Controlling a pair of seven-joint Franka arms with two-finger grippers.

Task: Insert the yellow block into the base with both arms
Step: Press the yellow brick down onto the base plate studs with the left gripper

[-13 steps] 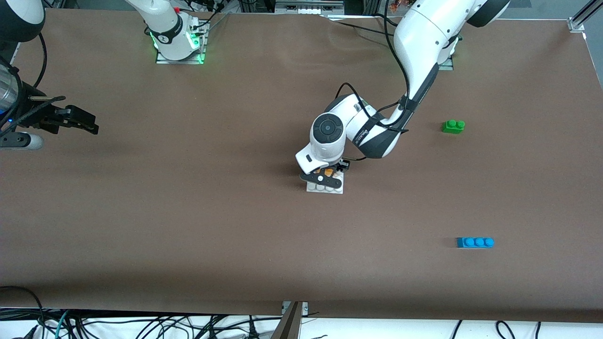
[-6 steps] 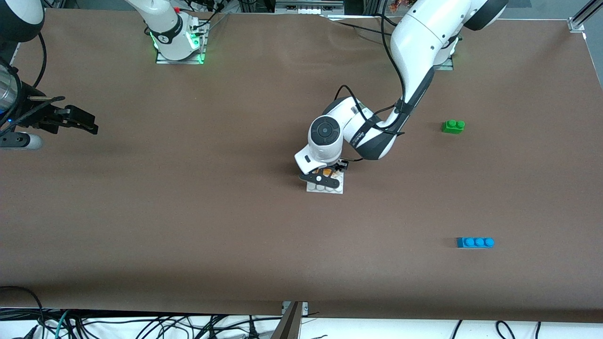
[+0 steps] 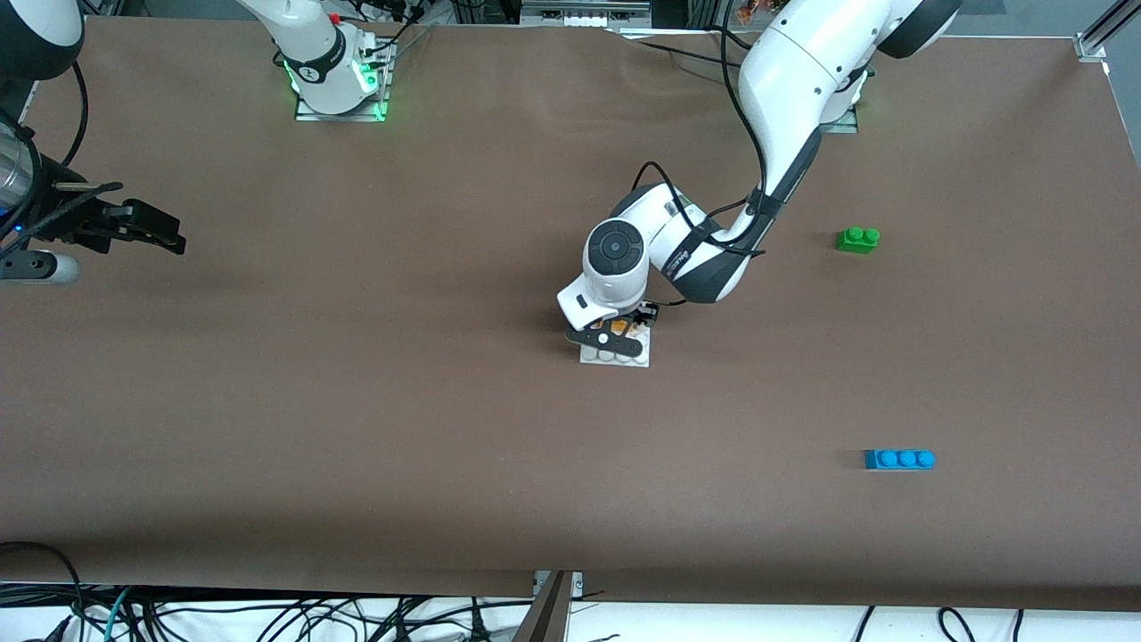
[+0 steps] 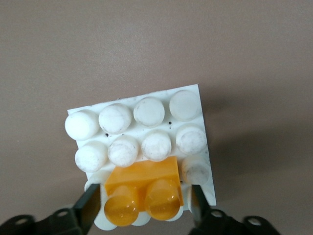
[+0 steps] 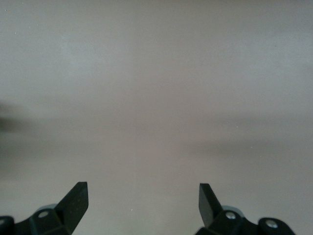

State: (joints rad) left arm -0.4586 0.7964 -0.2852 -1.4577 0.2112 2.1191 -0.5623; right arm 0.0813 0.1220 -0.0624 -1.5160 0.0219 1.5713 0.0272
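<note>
Brown table (image 3: pixel 357 401): three bricks, one base (image 4: pixel 193 93).

High front camera faces the arms; wrist cameras look straight down — the left one close over the base (image 4: pixel 205 147)

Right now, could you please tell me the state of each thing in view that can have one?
yellow block: upright on the base, studs up, between the left fingers.
base: flat on the table, most studs bare.
left gripper: over the base, fingers beside the yellow block with narrow gaps.
right gripper: open, holding nothing, waiting at the right arm's end.
green brick: flat, untouched.
blue brick: flat, untouched.
</note>
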